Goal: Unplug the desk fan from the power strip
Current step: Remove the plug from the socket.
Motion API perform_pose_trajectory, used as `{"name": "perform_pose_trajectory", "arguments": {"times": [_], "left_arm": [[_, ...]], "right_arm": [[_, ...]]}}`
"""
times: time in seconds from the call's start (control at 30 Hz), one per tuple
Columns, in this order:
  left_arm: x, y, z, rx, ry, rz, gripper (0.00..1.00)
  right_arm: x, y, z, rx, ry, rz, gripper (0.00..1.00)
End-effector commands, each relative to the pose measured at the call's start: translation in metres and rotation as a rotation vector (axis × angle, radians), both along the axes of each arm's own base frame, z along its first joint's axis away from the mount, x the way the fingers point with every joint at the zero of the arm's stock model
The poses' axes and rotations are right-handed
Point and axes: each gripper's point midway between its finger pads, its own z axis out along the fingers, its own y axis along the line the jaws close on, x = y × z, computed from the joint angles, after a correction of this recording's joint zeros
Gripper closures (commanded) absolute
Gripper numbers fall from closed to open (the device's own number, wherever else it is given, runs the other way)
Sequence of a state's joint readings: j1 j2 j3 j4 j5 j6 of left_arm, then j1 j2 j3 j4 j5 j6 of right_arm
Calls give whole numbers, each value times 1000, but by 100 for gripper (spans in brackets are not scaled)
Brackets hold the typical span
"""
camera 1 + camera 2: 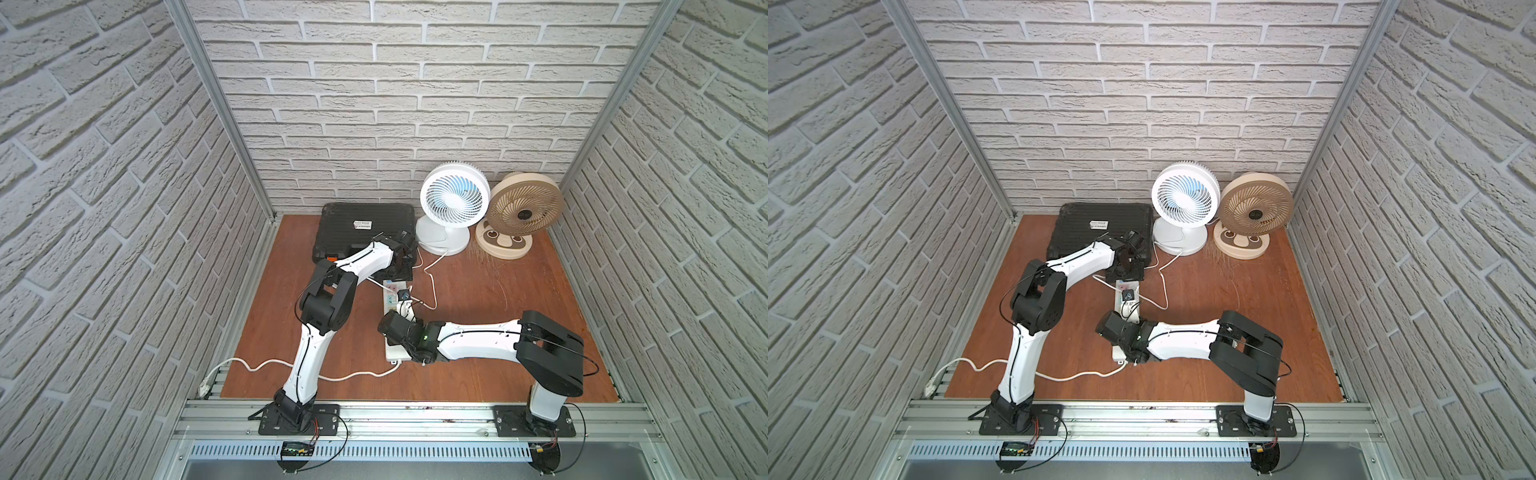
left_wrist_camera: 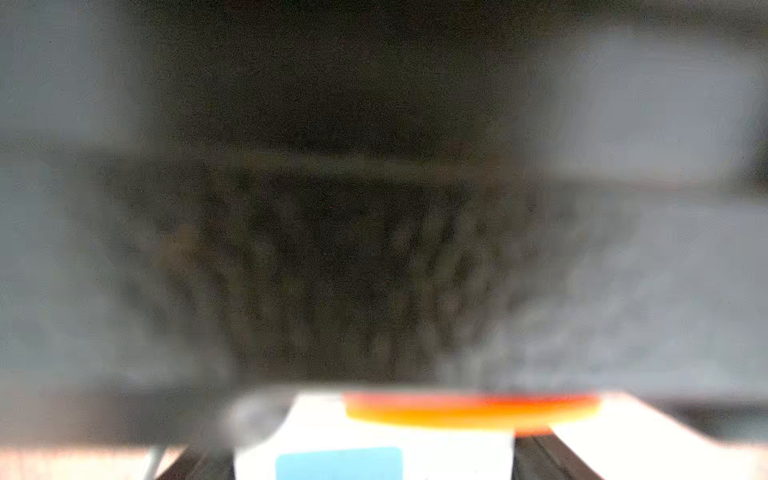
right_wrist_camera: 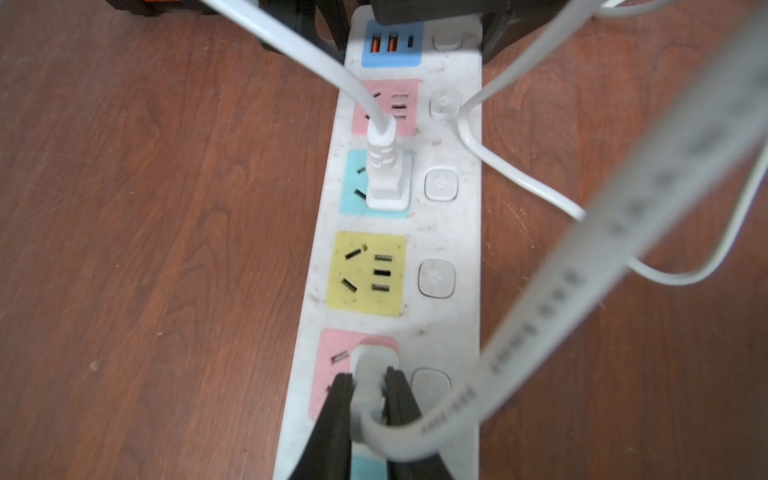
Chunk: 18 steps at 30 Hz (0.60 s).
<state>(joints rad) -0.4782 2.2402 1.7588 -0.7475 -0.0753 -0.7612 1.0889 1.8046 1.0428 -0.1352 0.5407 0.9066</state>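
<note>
Two fans stand on the bench (image 1: 498, 353): one white desk fan (image 1: 454, 199) and one beige fan (image 1: 524, 208). There is one power strip (image 3: 453, 232) and one black case (image 1: 365, 224). Two robot arms reach in, a left arm (image 1: 306, 353) and a right arm (image 1: 478, 338). The right wrist view shows five socket panels (image 3: 365, 272) on the strip: two pink, two teal, one yellow. It also shows one blue USB panel (image 3: 390, 54), five buttons (image 3: 436, 278) and two white plugs (image 3: 388, 178).

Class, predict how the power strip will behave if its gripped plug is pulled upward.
Probably rigid: the power strip lies straight and flat. Likely light enough to rise with the plug in the right end effector, being a slim plastic bar.
</note>
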Motion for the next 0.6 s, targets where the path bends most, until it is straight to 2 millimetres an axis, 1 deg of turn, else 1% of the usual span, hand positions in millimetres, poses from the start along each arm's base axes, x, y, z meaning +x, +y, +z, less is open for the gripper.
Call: {"name": "perform_pose_trajectory", "arguments": {"times": [0.0,0.2,0.37,0.57], "left_arm": [[-38,24,-55,86,183,1,100],[-37,24,-54,84,181,2,100],[-37,24,-55,84,183,4,100],[-38,24,-55,86,184,4,100]], "right_arm": [[-3,-10,9,-4,-7,-16,97],[-2,-7,8,-26,6,-6,97],[-3,3,7,-79,24,13,97],[-4,16,10,-150,24,39,97]]}}
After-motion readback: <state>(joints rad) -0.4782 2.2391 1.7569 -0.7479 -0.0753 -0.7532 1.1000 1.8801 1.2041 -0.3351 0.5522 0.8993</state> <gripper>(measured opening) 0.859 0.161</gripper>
